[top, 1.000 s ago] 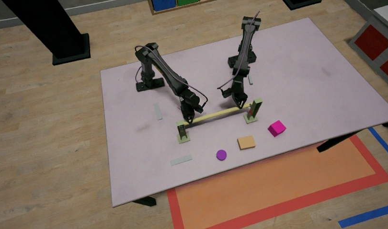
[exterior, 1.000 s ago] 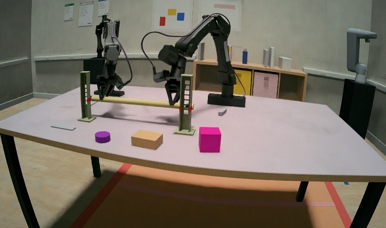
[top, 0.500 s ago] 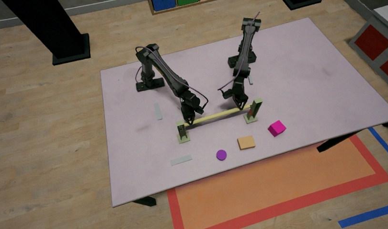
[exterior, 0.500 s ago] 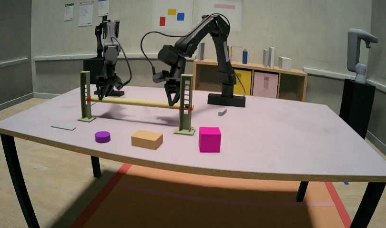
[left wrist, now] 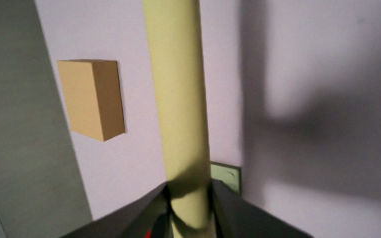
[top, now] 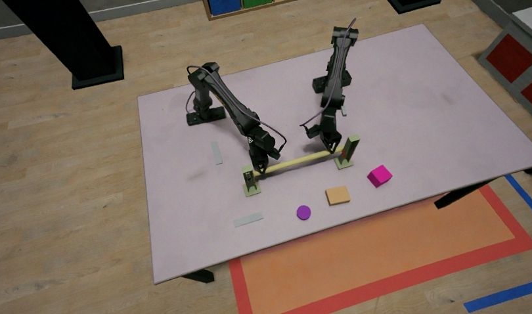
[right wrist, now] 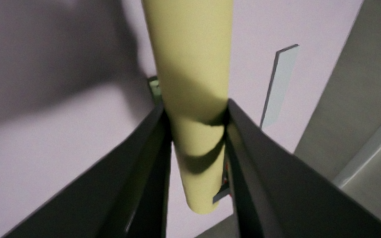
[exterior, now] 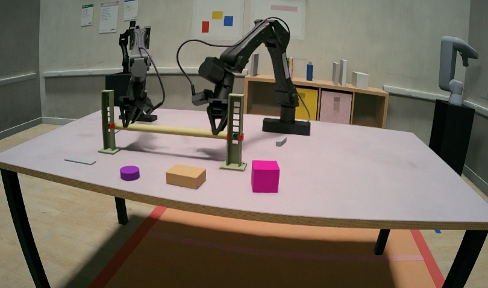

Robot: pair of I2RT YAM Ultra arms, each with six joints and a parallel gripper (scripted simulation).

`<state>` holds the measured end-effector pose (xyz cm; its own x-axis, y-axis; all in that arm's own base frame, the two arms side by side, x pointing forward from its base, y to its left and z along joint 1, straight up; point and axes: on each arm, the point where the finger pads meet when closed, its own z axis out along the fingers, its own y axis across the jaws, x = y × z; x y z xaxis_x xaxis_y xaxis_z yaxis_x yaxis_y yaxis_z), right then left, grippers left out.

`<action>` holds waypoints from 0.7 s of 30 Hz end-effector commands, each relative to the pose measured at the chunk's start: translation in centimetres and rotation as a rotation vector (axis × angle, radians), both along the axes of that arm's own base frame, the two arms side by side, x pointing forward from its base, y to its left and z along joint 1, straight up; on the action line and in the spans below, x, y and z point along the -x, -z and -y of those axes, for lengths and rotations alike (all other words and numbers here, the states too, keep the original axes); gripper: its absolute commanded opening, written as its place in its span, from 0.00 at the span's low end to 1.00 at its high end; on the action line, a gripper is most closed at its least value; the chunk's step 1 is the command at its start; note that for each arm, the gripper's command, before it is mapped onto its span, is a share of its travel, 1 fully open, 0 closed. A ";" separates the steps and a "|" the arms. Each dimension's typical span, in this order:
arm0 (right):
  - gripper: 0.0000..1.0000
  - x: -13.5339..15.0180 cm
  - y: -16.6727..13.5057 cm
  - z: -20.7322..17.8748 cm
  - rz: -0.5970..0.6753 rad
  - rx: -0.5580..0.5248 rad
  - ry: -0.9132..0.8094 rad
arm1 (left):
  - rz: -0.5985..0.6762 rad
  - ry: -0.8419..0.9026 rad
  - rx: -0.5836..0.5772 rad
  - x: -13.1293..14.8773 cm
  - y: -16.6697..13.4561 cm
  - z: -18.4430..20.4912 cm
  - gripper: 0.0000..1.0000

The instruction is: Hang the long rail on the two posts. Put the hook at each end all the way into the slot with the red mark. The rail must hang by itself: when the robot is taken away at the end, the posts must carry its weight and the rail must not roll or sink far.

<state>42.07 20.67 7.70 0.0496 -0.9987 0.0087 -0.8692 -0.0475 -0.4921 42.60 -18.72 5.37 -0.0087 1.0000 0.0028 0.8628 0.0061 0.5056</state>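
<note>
1. Two tools are closed on one pale-yellow rail (top: 299, 160) (exterior: 170, 130) (left wrist: 179, 90) (right wrist: 191, 50), each gripping near a different end.
2. Left tool (top: 331, 150) (exterior: 217, 132) (left wrist: 190, 192): fingers held partly closed, rail clasped between them, beside the left post (top: 351, 147) (exterior: 234, 153).
3. Right tool (top: 261, 171) (exterior: 126, 124) (right wrist: 199, 112): rail likewise clasped between fingers, beside the right post (top: 248, 178) (exterior: 108, 137).
4. Rail position: raised above the tabletop (top: 416, 97) (exterior: 346, 172), spanning between the two upright posts. Its ends are seen at the posts, at about the height of the red marks. Its shadow is cast on the surface below.
5. Hook seating: full depth in the marked slots cannot be told; the hooks are largely hidden at the posts. Unaided support cannot be judged while both tools are closed on the rail.
6. Nearby objects: a purple disc (top: 303, 212) (exterior: 129, 173), a tan block (top: 337, 196) (exterior: 185, 176) (left wrist: 91, 97) and a magenta cube (top: 379, 176) (exterior: 265, 176) are set apart from one another, on the side of the rail away from the arm bases. A flat grey strip (top: 247, 219) (exterior: 80, 161) (right wrist: 281, 85) is lying near the disc.
</note>
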 end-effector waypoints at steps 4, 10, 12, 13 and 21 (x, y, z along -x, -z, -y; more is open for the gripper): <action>0.19 -2.4 -3.1 -0.2 0.079 -0.025 0.001 | 0.055 -0.002 0.010 -1.9 -1.8 0.1 0.19; 0.19 -2.4 -3.1 -0.2 0.079 -0.025 0.001 | 0.055 -0.002 0.010 -1.9 -1.8 0.1 0.19; 0.19 -2.7 -3.2 -0.4 0.096 -0.035 0.003 | 0.071 -0.003 0.020 -2.2 -1.8 0.3 0.19; 0.19 -2.5 -2.7 -0.4 0.090 -0.032 0.002 | 0.066 -0.002 0.017 -2.0 -1.3 0.3 0.19; 0.19 -2.2 -2.1 -0.2 0.078 -0.025 0.002 | 0.054 -0.001 0.010 -1.7 -0.8 0.2 0.19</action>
<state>42.60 20.71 7.66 0.0499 -0.9987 0.0106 -0.8676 -0.0486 -0.4949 43.12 -18.70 5.22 -0.0101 0.9999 0.0041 0.8615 0.0066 0.5077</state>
